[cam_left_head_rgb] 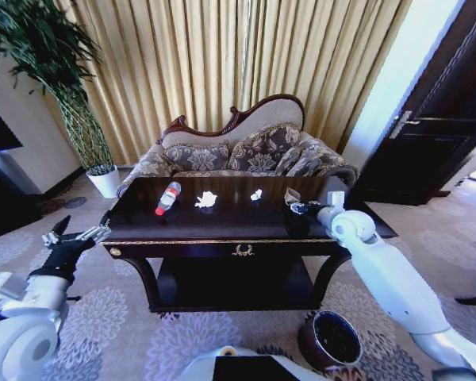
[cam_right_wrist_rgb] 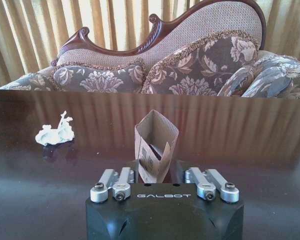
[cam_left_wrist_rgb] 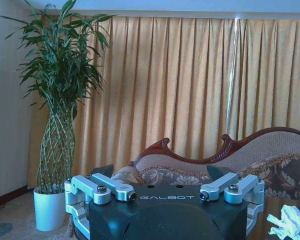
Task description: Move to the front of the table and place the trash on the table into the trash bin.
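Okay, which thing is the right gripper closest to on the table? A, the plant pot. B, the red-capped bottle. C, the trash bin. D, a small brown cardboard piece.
D: the right gripper sits at a small brown cardboard piece standing on the table, between its fingers.

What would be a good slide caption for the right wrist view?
Right gripper over the dark table, fingers around a brown cardboard scrap, white paper wad beyond, sofa behind.
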{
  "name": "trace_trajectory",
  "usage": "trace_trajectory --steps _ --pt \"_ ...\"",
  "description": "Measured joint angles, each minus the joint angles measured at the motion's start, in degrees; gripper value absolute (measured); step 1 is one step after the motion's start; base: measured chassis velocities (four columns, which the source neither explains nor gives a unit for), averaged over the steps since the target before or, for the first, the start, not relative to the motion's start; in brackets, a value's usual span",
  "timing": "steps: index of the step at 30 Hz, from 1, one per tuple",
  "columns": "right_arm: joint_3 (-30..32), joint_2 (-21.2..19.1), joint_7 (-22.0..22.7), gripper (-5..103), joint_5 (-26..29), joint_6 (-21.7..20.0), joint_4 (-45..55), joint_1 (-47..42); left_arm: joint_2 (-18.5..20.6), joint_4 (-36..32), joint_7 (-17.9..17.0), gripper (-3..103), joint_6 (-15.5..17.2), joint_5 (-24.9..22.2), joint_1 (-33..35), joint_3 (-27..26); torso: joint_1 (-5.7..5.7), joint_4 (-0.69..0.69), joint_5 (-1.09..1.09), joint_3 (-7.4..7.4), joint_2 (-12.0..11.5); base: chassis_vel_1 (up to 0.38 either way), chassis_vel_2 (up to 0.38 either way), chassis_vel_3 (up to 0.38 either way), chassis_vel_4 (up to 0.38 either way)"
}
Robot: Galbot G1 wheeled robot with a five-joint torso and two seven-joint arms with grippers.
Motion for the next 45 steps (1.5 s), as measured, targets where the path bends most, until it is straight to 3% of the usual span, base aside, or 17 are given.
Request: trace_trajectory --steps 2,4,6,7,12,31,33,34,36,37,39,45 --pt "0.07 -0.05 -0.27 33 0.00 0.05 -0.11 -0.02 -0.07 0.02 0.00 100 0.00 0.05 0.00 0.04 0.00 0.00 0.00 0.00 0.00 0.000 0.000 0.000 0.000" --pt "0.12 -0.08 -0.42 33 0.00 0.07 -0.15 -0.02 -0.07 0.02 0.01 100 0.00 0.05 0.01 0.04 0.00 0.00 0.00 0.00 0.00 0.000 0.000 0.000 0.000" --pt "0.39 -0.26 -1.03 22 -0.08 0.13 -0.27 -0.07 -0.07 0.02 0.01 100 -0.01 0.07 0.02 0.03 0.00 0.00 0.00 0.00 0.00 0.000 0.000 0.000 0.000" --pt "0.39 -0.26 -1.03 22 -0.08 0.13 -0.27 -0.07 -0.07 0.02 0.01 100 -0.01 0.07 0.02 0.03 0.00 0.00 0.00 0.00 0.00 0.000 0.000 0.000 0.000" --pt "0.76 -0.40 -1.36 3 -0.11 0.53 -0.13 -0.56 -0.02 0.07 0.04 100 -0.05 0.09 -0.03 0.01 0.00 0.00 0.00 0.00 0.00 0.000 0.000 0.000 0.000" --pt "3.24 -0.80 -2.78 0 0.02 3.18 1.52 -3.14 0.06 -0.07 0.08 100 -0.10 0.04 -0.04 -0.03 0.00 0.00 0.00 0.00 0.00 0.000 0.000 0.000 0.000" --pt "4.32 -0.75 -4.09 0 -0.33 7.04 1.89 -4.00 -0.03 -0.07 0.07 100 -0.12 0.03 -0.03 -0.05 0.00 0.01 0.01 0.00 0.00 0.000 0.000 0.000 0.000" --pt "4.32 -0.75 -4.09 0 -0.33 7.04 1.89 -4.00 -0.03 -0.07 0.07 100 -0.12 0.03 -0.03 -0.05 0.00 0.01 0.01 0.00 0.00 0.000 0.000 0.000 0.000" --pt "6.38 -1.05 -6.94 0 -2.21 14.35 2.77 -6.35 -0.27 -0.07 0.08 100 -0.14 0.03 -0.01 0.11 0.00 0.00 0.01 0.00 0.00 0.000 0.000 0.000 0.000" --pt "6.38 -1.05 -6.94 0 -2.21 14.35 2.77 -6.35 -0.27 -0.07 0.08 100 -0.14 0.03 -0.01 0.11 0.00 0.00 0.01 0.00 0.00 0.000 0.000 0.000 0.000" --pt "8.62 -1.19 -7.45 0 -2.69 19.53 4.41 -9.03 -0.51 -0.06 0.11 100 -0.16 0.09 -0.15 0.59 0.00 0.00 0.00 0.00 0.00 0.000 0.000 0.000 0.000" --pt "17.01 -0.42 -6.20 0 -4.71 23.03 9.17 -17.50 -0.20 0.72 0.14 100 -0.34 0.17 -1.01 0.94 0.00 0.00 0.01 0.00 0.00 0.000 0.000 0.000 0.000"
